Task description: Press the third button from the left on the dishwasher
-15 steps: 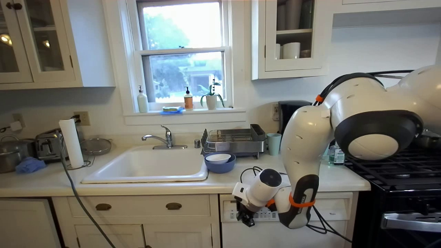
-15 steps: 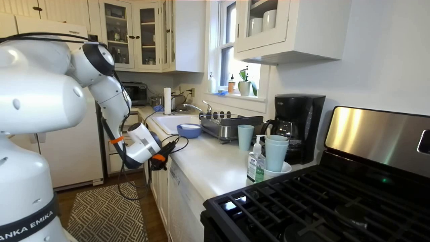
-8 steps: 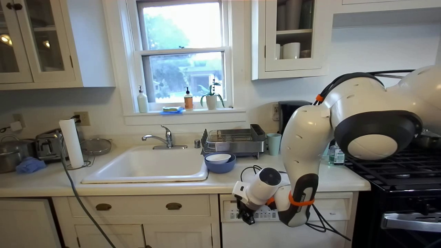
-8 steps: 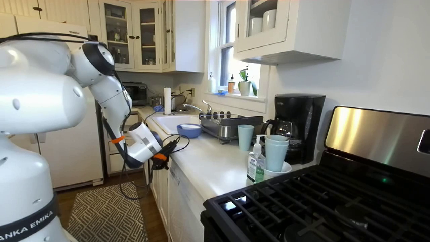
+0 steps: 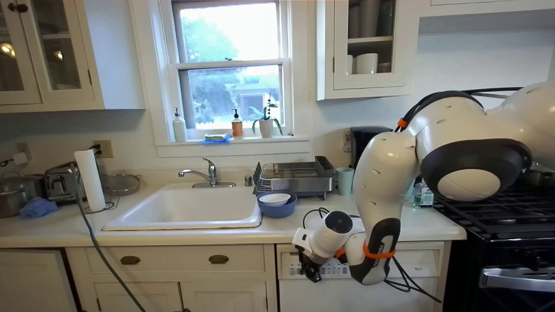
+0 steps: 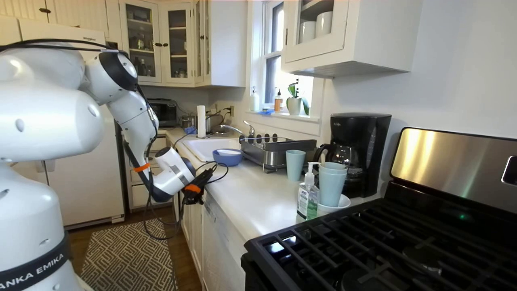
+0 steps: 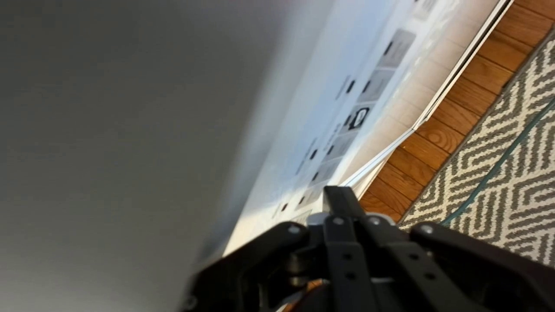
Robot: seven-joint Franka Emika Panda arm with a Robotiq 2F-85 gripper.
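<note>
The fingers [image 7: 340, 201] stayed at the same height, clenched together; white bowl [image 5: 274, 199] sits inside blue bowl [image 5: 277, 211].

A blue bowl [image 5: 277, 211] on the tabletop [image 6: 258, 202] held a white bowl [image 5: 274, 199] — just beside the sink [image 5: 190, 208], near a dish rack [image 5: 308, 187].

Is free to pass on the near side, above the rug [image 6: 129, 258]; is blocked on the far side by dishwasher [image 5: 342, 297] and countertop [image 6: 258, 198].

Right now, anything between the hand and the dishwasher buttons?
Nothing visible: the wrist view shows no object between the hand and the button row. The hand itself hides part of the row; contact can't be judged.
</note>
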